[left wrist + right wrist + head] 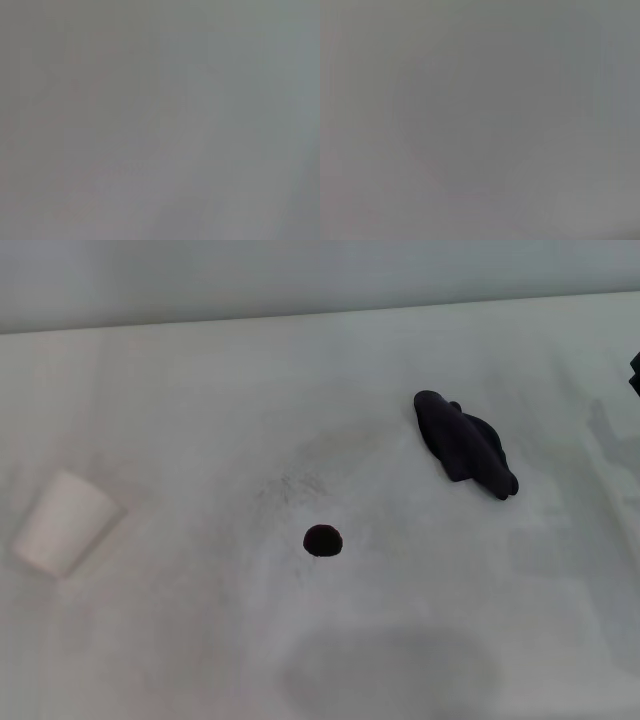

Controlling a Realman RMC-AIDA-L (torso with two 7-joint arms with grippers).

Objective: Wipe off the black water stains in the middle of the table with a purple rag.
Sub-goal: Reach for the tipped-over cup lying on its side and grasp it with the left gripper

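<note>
The black water stain (322, 540) is a small round black spot near the middle of the white table (200, 420). The purple rag (465, 443), very dark and bunched in folds, lies on the table to the right of the spot and farther back, well apart from it. A dark sliver at the right edge of the head view is all that shows of my right gripper (635, 375), off to the right of the rag and not touching it. My left gripper is out of view. Both wrist views show only a plain grey blur.
A white paper cup (65, 523) lies on its side at the left of the table. A faint grey speckled smudge (295, 485) sits just behind the spot. A soft shadow (390, 670) falls on the near part of the table.
</note>
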